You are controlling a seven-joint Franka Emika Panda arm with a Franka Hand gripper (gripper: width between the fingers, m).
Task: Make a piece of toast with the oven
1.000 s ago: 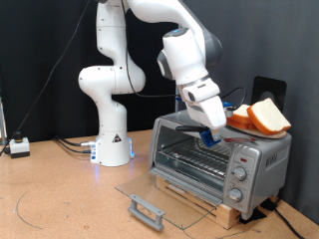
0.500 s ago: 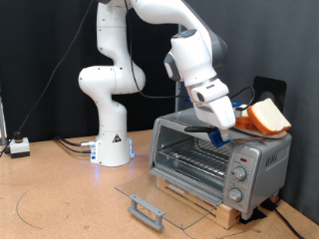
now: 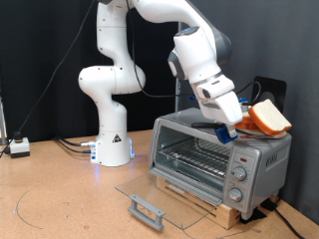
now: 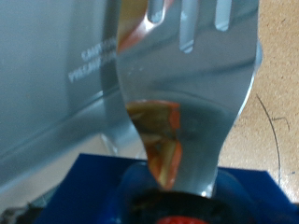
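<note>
Above the oven (image 3: pixel 214 157), gripper (image 3: pixel 227 129) carrying a spatula (image 4: pixel 187 89), jaws clamped on its black handle; blade best kept level, slid low under the piece of toast (image 3: pixel 267 117); door (image 3: pixel 164 199) lying open.

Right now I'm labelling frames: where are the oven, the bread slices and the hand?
oven (image 3: pixel 189 159), exterior view, on the wire rack inside the open front.
bread slices (image 3: pixel 269 117), exterior view, on the pale face of the front slice.
hand (image 3: pixel 227 131), exterior view, at its blue-tipped end above the oven roof.

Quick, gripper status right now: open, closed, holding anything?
Gripper: shut on a metal spatula, its blade reaching toward the bread slices stacked on top of the oven. The oven door lies open.
</note>
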